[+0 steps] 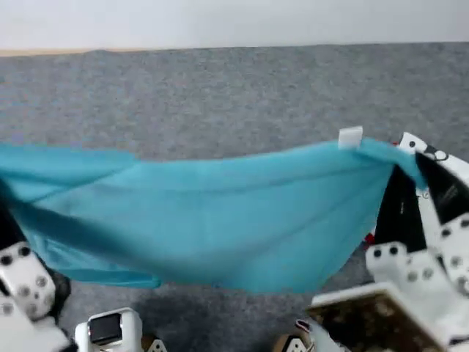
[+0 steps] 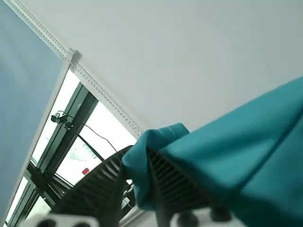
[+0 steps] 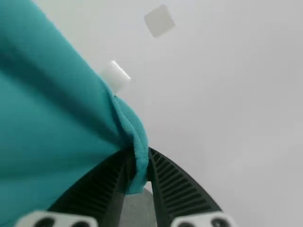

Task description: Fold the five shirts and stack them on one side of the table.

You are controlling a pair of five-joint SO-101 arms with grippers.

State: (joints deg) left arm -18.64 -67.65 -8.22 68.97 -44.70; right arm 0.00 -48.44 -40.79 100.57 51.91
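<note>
1. Tool state. The left gripper [image 2: 137,156] is closed tight on one edge of the teal shirt [image 1: 220,220], with a fold of cloth pinched between its ribbed fingers [image 2: 175,182]. The right gripper [image 3: 138,156] is closed in the same way on the opposite edge, just beside the white tag [image 3: 116,75]. Both grippers point roughly sideways.

2. Shirt position. In the high view the shirt hangs between the two arms as a wide sheet, spread almost the full width of the grey table [image 1: 220,88]. Its upper edge is taut and its lower edge sags. We cannot tell whether the lower edge touches the table.

3. Progress. We judge that no fold has been made in this shirt: it is lifted and spread open, not laid flat. What is left for it is to be laid down, folded and placed on the stack at one side. We cannot tell how many of the five shirts are already folded.
</note>
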